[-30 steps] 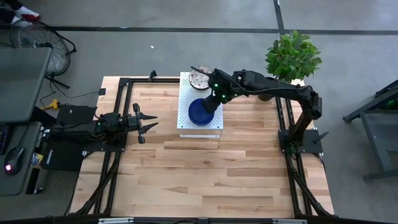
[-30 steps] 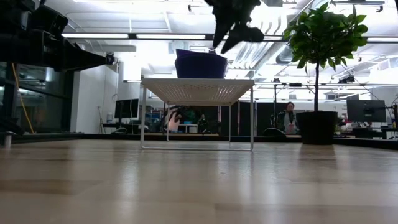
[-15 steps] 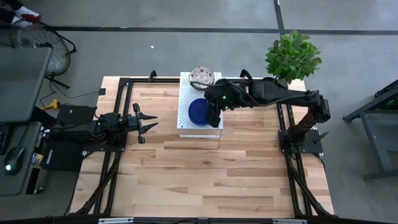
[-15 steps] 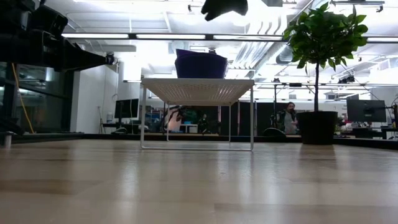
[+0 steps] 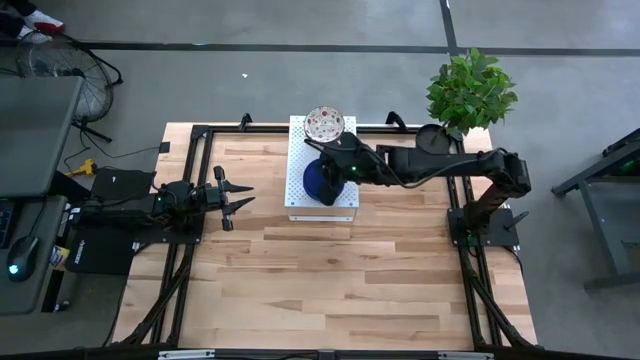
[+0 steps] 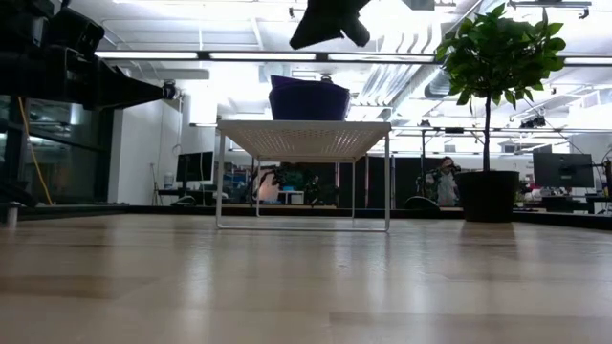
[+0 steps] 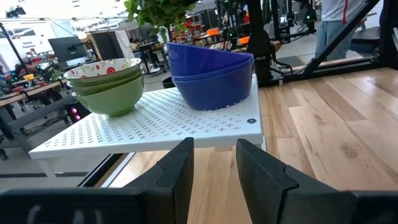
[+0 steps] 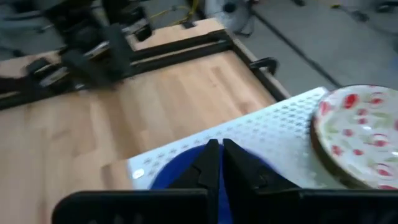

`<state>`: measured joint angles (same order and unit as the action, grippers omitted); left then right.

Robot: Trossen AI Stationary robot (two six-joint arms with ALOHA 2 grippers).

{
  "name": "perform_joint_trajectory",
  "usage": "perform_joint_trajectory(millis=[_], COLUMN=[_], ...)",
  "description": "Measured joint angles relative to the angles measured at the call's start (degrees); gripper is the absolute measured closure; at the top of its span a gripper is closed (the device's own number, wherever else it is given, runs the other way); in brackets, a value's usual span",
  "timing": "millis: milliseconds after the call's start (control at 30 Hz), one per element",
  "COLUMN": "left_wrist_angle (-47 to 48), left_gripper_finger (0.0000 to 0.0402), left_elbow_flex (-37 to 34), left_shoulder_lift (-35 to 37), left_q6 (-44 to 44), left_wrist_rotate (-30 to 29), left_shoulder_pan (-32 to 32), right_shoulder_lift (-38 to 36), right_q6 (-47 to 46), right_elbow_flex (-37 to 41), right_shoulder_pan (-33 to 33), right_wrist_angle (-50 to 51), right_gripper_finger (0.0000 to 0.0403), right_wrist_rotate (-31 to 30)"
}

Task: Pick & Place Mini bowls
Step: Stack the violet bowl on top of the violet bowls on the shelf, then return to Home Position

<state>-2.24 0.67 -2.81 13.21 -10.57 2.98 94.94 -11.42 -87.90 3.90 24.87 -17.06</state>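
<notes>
A stack of blue mini bowls [image 5: 316, 183] [image 7: 211, 78] sits on a white perforated stand [image 5: 296, 160] at the table's far middle. A stack of floral mini bowls [image 5: 325, 124] [image 7: 106, 87] sits at the stand's far end. My right gripper [image 5: 328, 172] [image 8: 217, 148] hangs shut above the blue stack. The low view shows a clear gap between the right gripper [image 6: 300, 38] and the blue bowls [image 6: 308, 98]. My left gripper [image 5: 238, 200] [image 7: 214, 168] waits open at the table's left, pointing at the stand.
A potted plant [image 5: 470, 90] stands at the far right corner, its pot [image 6: 488, 196] on the table. Black frame rails [image 5: 200, 135] run along the table's left, right and far sides. Bare wood lies on the near side of the stand.
My right gripper has risen from just above the blue stack, swung slightly toward the table's left edge and turned. Its fingers, spread a second ago, have shut on nothing. The bowls have stayed where they were.
</notes>
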Motion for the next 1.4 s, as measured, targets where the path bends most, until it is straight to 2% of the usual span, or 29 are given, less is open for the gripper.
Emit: perform_joint_trajectory(millis=[100, 267, 533, 767, 867, 967, 1167, 1267, 1400], left_wrist_angle=[0.00, 0.00, 0.00, 0.02, 0.02, 0.01, 0.02, 0.07, -0.03], left_gripper_finger=[0.0284, 0.0284, 0.0284, 0.0284, 0.0284, 0.0284, 0.0284, 0.0284, 0.0284], left_elbow_flex=[0.00, 0.00, 0.00, 0.00, 0.00, 0.00, 0.00, 0.00, 0.00], left_shoulder_lift=[-0.01, 0.00, 0.00, 0.00, 0.00, 0.00, -0.01, -0.02, 0.00], left_q6=[-0.02, 0.00, 0.00, -0.01, -0.02, -0.01, -0.02, -0.01, 0.00], left_wrist_rotate=[0.00, 0.00, 0.02, 0.02, 0.02, 0.02, 0.02, 0.03, -0.02], left_shoulder_pan=[0.00, 0.00, 0.00, 0.00, 0.00, 0.00, 0.00, 0.00, 0.00], right_shoulder_lift=[0.00, 0.91, 4.70, 7.13, 7.61, 7.51, 5.75, 4.61, 2.24], right_q6=[-0.61, -4.14, -10.42, -12.56, -12.69, -12.26, -7.30, -3.92, 0.28], right_elbow_flex=[1.77, 2.62, 2.62, 2.62, 2.69, 2.36, 0.29, 0.43, 2.79], right_shoulder_pan=[-0.02, 0.36, 2.07, 3.06, 3.44, 3.39, 1.81, 0.04, -3.09], right_wrist_angle=[-3.11, -4.92, -9.29, -9.32, -9.18, -9.81, -9.68, -9.30, -6.11], right_gripper_finger=[0.0397, 0.0401, 0.0402, 0.0403, 0.0403, 0.0403, 0.0403, 0.0402, 0.0402], right_wrist_rotate=[-2.42, -2.87, 0.51, 2.68, 3.37, 1.43, 1.21, 5.03, 14.20])
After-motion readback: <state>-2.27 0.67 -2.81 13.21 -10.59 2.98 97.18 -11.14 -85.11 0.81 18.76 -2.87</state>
